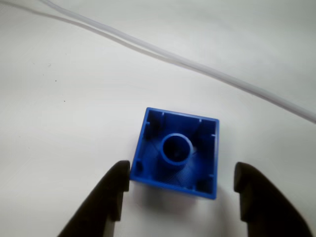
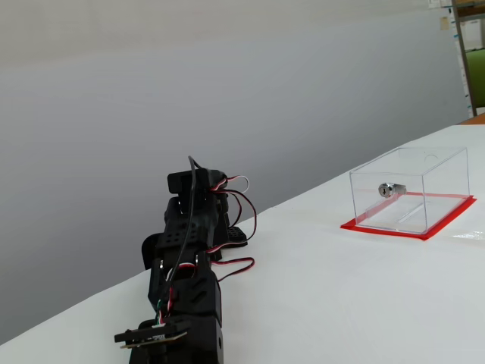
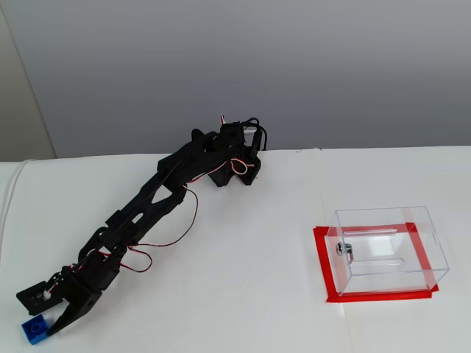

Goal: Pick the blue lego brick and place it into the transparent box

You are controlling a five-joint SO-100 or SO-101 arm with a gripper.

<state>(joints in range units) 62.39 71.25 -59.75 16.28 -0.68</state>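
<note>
Blue lego brick (image 1: 175, 153) glossy, hollow underside up, between parted gripper (image 1: 180, 190) fingers.

A plain lab bench: bare white table (image 3: 243, 294), grey wall (image 3: 294, 66).

White table (image 3: 243, 294) is taking up the whole work surface in both fixed views. Thin pale cable (image 1: 197, 66) is running diagonally across the tabletop in the wrist view, upper left to right edge. Plain grey wall (image 3: 294, 66) is sitting behind the table. Shelving (image 2: 470, 53) is showing at the far right edge.
</note>
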